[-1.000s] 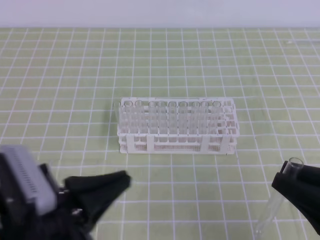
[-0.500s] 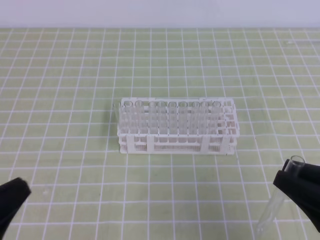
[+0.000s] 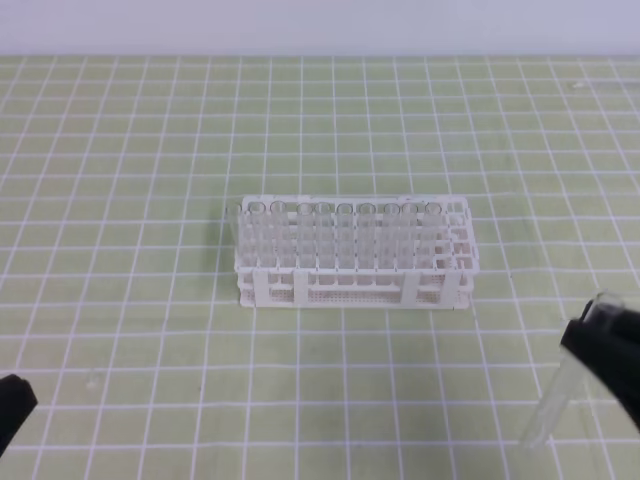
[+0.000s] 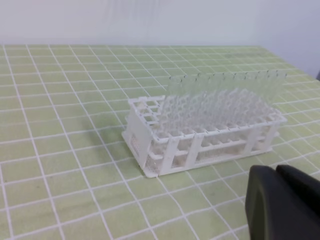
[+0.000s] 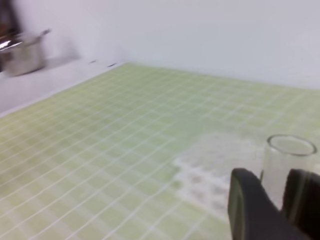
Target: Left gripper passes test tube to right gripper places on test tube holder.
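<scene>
The right gripper (image 3: 600,345), at four o'clock of the high view, is clamped on the test tube (image 3: 552,405) just below its mouth, the clear body hanging slantwise toward the mat (image 3: 150,130). The left gripper (image 3: 10,410), down at eight o'clock, is clenched on nothing. The handover looks done; next, I judge, the tube must travel toward eleven o'clock, come upright and sink into a free hole at the right end of the test tube holder (image 3: 455,250).
</scene>
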